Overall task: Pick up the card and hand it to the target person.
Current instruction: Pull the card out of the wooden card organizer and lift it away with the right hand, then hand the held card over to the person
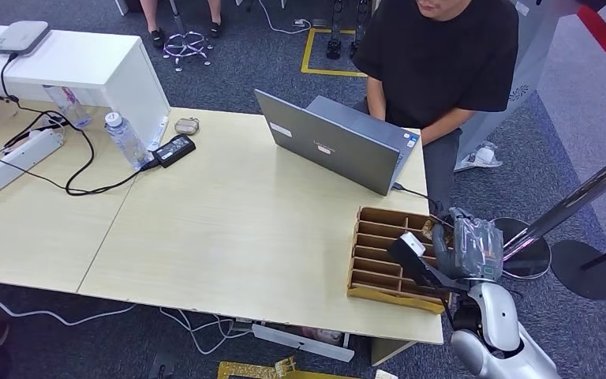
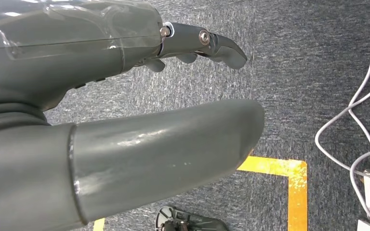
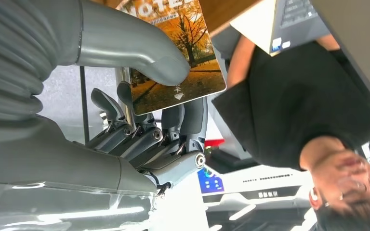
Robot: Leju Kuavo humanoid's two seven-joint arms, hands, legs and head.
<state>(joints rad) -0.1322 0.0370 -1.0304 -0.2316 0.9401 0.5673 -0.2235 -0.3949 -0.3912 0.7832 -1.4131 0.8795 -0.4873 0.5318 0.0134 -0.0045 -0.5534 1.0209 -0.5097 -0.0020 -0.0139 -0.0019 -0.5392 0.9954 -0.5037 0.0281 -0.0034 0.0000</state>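
Note:
The card (image 3: 183, 57) bears an autumn tree picture, and my right hand (image 3: 139, 125) pinches it between thumb and fingers. In the head view my right hand (image 1: 461, 245) is at the right end of a wooden slotted card rack (image 1: 379, 253) on the table's near right corner. The target person (image 1: 442, 55) in a black shirt sits across the table behind an open grey laptop (image 1: 331, 142); the right wrist view shows this person (image 3: 294, 96) just beyond the card. My left hand (image 2: 125, 120) hangs over the carpet, fingers apart and holding nothing.
Water bottles (image 1: 126, 138), a power strip (image 1: 16, 158), a black adapter (image 1: 175, 148) and cables lie at the table's left. Stanchion bases (image 1: 588, 268) and a slanted pole stand to my right. Below the left hand are yellow floor tape (image 2: 294, 173) and a white cable (image 2: 361, 110).

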